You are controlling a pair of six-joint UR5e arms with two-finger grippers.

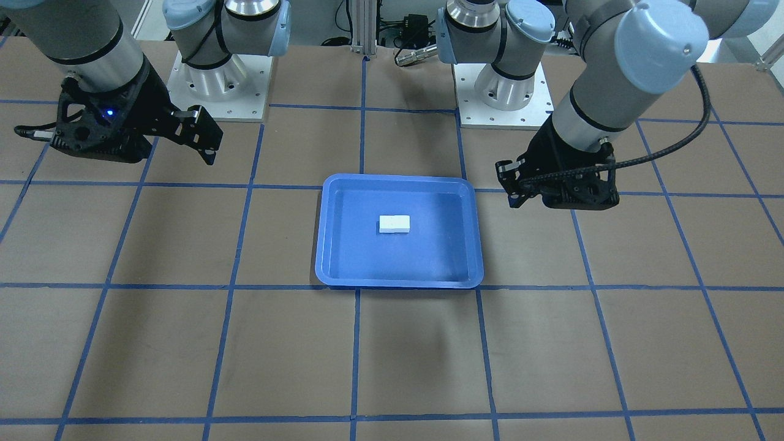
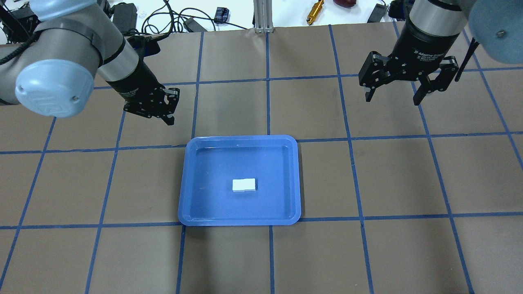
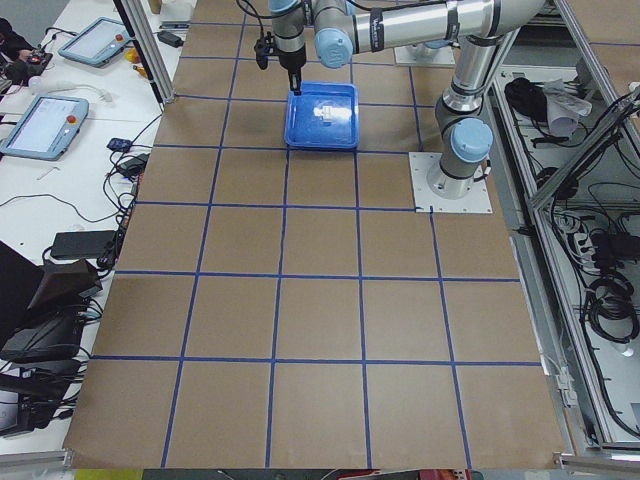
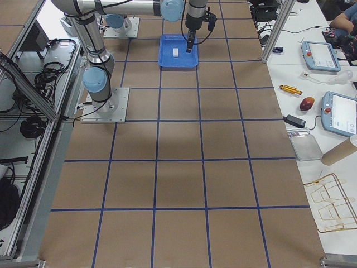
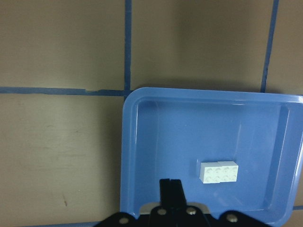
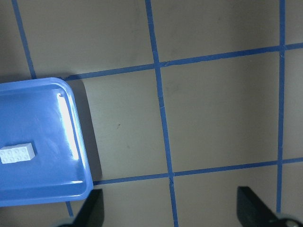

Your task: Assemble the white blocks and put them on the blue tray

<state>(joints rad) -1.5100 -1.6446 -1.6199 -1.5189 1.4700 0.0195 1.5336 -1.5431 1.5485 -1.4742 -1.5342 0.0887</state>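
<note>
Overhead exterior: small studded plastic white blocks (image 2: 244,185), joined into one rectangle, lie flat near the middle of the shallow glossy plastic blue tray (image 2: 212,171), on its floor and clear of the raised rim. The left gripper (image 2: 169,119) hangs over the brown paper table with blue tape grid (image 2: 408,183), just past the tray's far left corner, its fingers pressed together on nothing. The right gripper (image 2: 393,99) is well apart, far right, with fingers spread wide and empty. In the left wrist view eight round studs show on the blocks' top
</note>
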